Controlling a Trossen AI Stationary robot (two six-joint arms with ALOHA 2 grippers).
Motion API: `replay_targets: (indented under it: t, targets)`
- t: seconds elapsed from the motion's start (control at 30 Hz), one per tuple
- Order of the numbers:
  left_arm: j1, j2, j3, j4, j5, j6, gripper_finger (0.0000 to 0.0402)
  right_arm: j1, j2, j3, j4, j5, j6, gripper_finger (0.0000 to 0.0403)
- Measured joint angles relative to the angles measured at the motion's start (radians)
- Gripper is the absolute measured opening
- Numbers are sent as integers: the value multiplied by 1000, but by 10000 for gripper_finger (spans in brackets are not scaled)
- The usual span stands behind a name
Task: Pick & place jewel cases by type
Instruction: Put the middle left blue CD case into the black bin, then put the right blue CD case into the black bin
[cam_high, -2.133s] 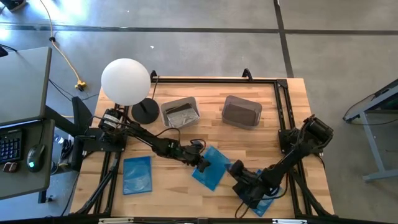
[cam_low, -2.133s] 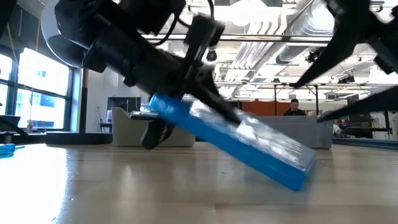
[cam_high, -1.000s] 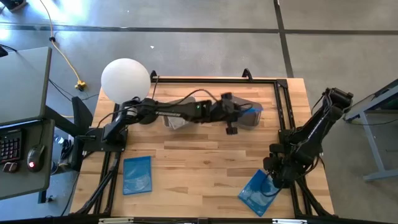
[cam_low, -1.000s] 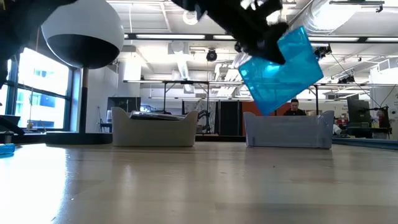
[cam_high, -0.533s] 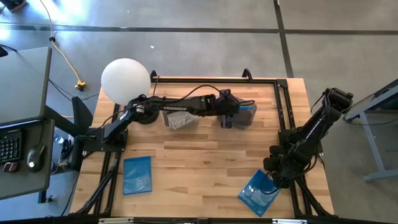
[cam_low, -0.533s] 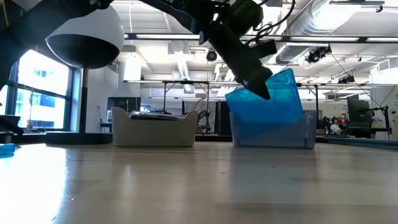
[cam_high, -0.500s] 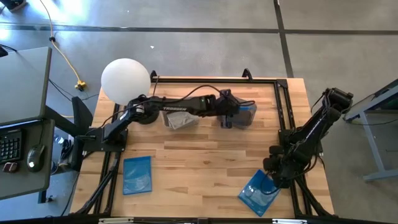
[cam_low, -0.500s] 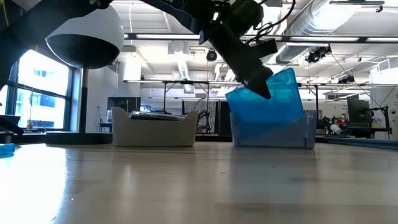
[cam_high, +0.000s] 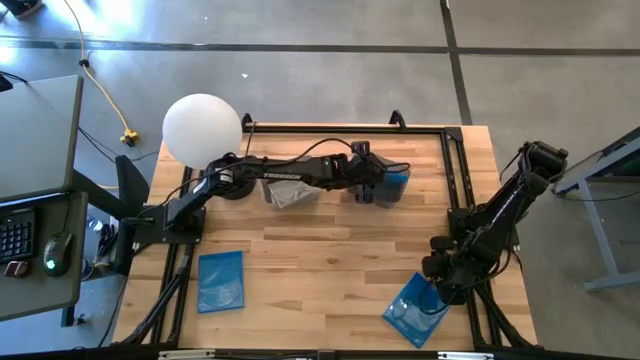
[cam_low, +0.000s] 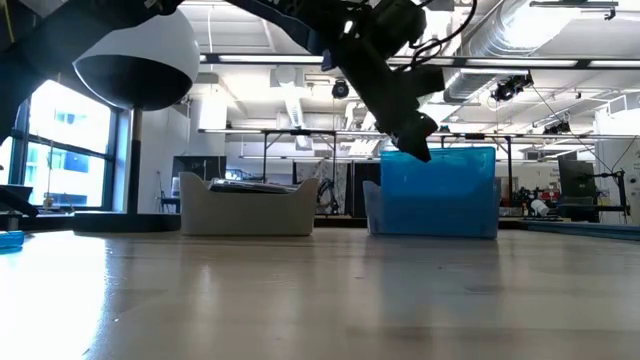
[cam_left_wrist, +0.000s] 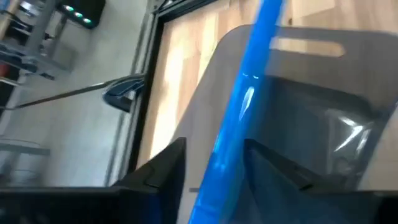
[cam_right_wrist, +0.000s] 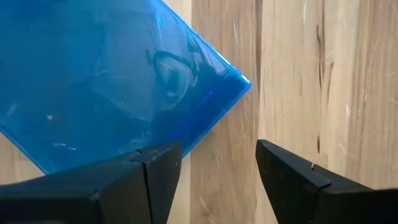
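Observation:
My left gripper (cam_high: 370, 188) reaches over the far right tub (cam_high: 398, 196), open. A translucent blue jewel case (cam_low: 440, 190) stands on edge inside that tub with its top edge level. Its upper edge (cam_left_wrist: 249, 93) runs between the two fingers. My right gripper (cam_high: 440, 285) hovers open by the near right corner, above one corner of a second blue case (cam_right_wrist: 93, 81) lying flat on the table. A third blue case (cam_high: 221, 280) lies flat near the near left corner. The far left tub (cam_high: 290, 182) holds silvery contents. My left gripper (cam_left_wrist: 214, 146) has its fingers on either side of the blue case's top edge, coming from above at a slant. One finger (cam_left_wrist: 273, 168) lies close against the case, and I cannot tell whether it touches. The case stands upright in the tub.
A lamp with a white globe (cam_high: 203, 130) and a black base (cam_high: 232, 180) stands at the far left corner. A black frame rail (cam_high: 455, 180) runs along the table's edges. Bare wood (cam_high: 310, 250) lies between the tubs and the near edge.
My left gripper has carried the blue case down into the far right tub. The case was tilted in the air a second ago, then leaned half inside the tub, and now stands upright with a level top edge. The gripper is now opening.

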Motion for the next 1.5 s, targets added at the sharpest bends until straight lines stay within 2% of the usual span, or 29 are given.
replay_targets:
  t: [0.13, 0.3, 0.43, 0.5, 0.63, 0.7, 0.77, 0.87, 1.03, 1.13, 1.3, 1.4, 1.5]
  targets:
    - [-43, 0, 11, 12, -97, 43, 190, 0, 0, 0, 0, 0, 0, 201]
    - [-150, -4, 129, -101, -157, 60, 205, 0, 0, 0, 0, 0, 0, 201]
    - [-240, -3, 188, -180, -197, -72, 205, 0, 0, 0, 0, -2, 0, 201]
    - [-283, -3, 226, -214, -145, -197, 205, 0, 0, 0, 5, -6, -18, 201]
    - [-359, -5, 242, -230, 126, -547, 205, 13, 0, 0, 80, 7, -164, 201]
    - [-392, -3, 229, -237, 214, -682, 205, 32, 1, 0, 146, 9, -224, 201]
    - [-422, -3, 205, -240, 220, -751, 205, 60, 6, 0, 220, 8, -234, 201]
    - [-458, -2, 180, -279, 165, -784, 205, 115, 36, 1, 363, 28, -256, 201]
    - [-496, -1, 124, -297, 144, -864, 205, 203, 163, 2, 556, 213, -430, 201]
    - [-506, 0, 111, -290, 120, -921, 205, 210, 264, 2, 641, 273, -518, 201]
    - [-513, -1, 99, -312, 105, -1027, 205, 130, 418, 6, 754, 258, -538, 201]
    - [-513, -1, 99, -329, 107, -1050, 205, 33, 473, 7, 826, 265, -656, 201]
    - [-513, -1, 99, -361, 113, -1076, 205, -109, 493, 8, 912, 244, -783, 201]
